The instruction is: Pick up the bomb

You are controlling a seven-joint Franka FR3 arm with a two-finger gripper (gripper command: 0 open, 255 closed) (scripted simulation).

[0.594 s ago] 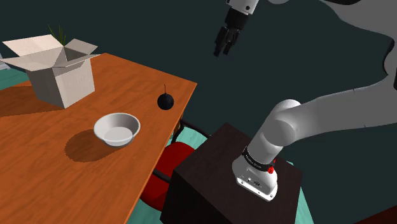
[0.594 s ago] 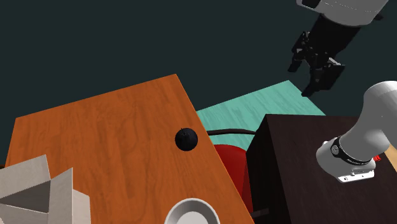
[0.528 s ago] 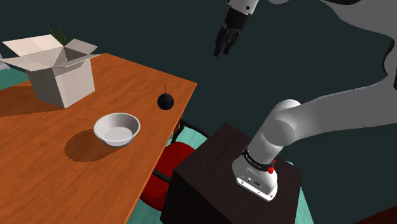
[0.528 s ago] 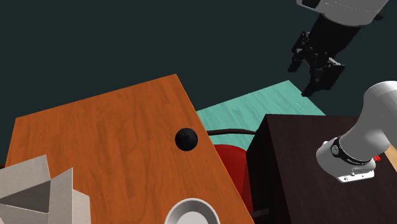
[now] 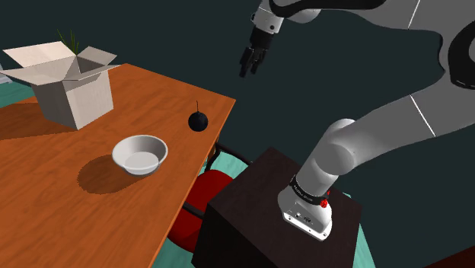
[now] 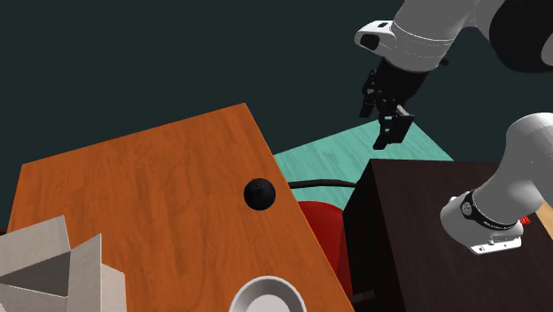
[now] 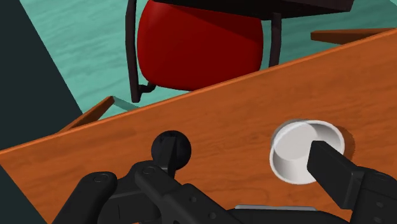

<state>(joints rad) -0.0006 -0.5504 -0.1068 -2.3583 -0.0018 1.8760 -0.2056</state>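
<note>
Apart from bomb (image 5: 198, 121): bowl (image 5: 140, 154), box (image 5: 74, 95) (leaves (image 5: 70, 39) inside)

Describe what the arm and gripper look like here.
Rounded white links with thin dark seams make up the arm; a dark lettered band and a red dot sit near its base. The gripper is all black, with two blocky fingers.

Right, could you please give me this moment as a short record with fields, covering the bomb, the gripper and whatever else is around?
target: black bomb, resting on the wooden table near its edge
gripper: gripper, open, empty, in the air, well clear of the bomb
bowl: white bowl, upright, near the bomb, not touching it
box: open-flapped box, towards the shoulder view's left
chair: red chair, tucked at the table's edge by the stand
status: bomb not yet grasped
</note>
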